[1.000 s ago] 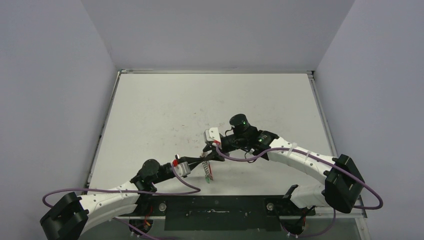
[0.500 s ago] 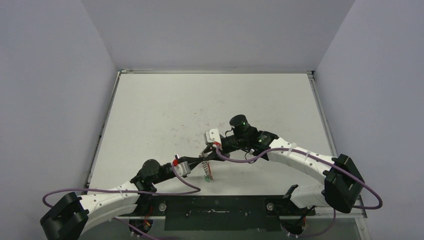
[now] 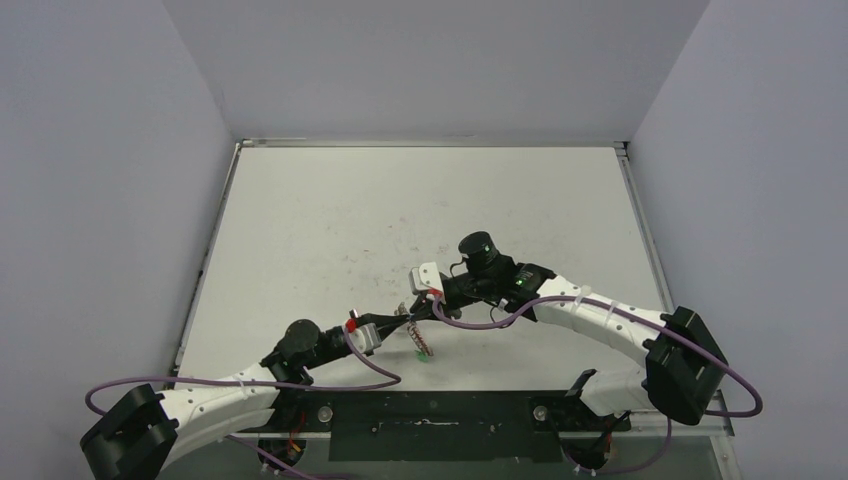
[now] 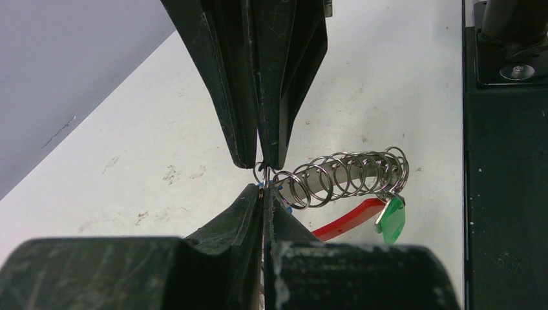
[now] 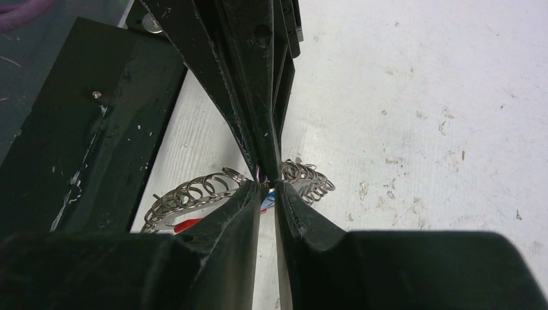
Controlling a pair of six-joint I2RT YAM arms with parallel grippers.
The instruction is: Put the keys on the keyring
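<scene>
Near the white table's (image 3: 400, 200) front edge, my left gripper (image 4: 262, 192) pinches the thin silvery coiled-wire keyring (image 4: 342, 174) partway along, my right gripper (image 4: 260, 165) is narrow there, grip unclear, and a green-capped silver key (image 4: 391, 221) hangs at one end.

A: Where's the keyring (image 4: 352, 175) sitting?
B: Part of it runs off the left gripper (image 4: 262, 192) toward three o'clock, with the key (image 4: 391, 219) at its far end. The right gripper (image 4: 258, 165) meets it tip to tip from twelve, over the table (image 4: 161, 148).
</scene>
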